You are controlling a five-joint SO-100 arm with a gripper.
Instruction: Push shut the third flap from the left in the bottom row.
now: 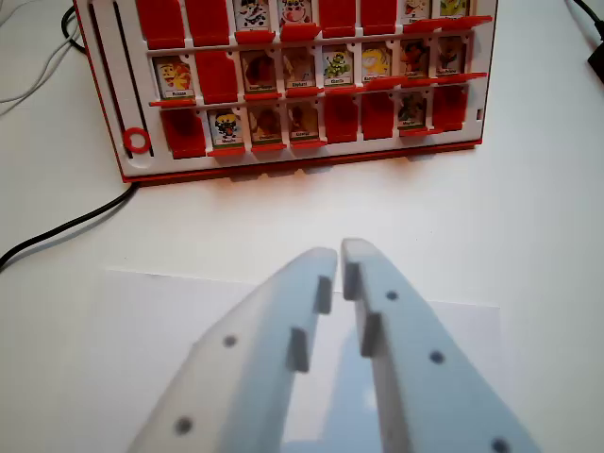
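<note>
White table (528, 208) bears red board (283, 85), cable (66, 226).

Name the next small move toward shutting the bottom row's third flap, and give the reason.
Probably ease the gripper forward toward the third flap. Its fingers sit nearly closed, well short of the red board, with bare table between, and the flap's picture is showing.
</note>
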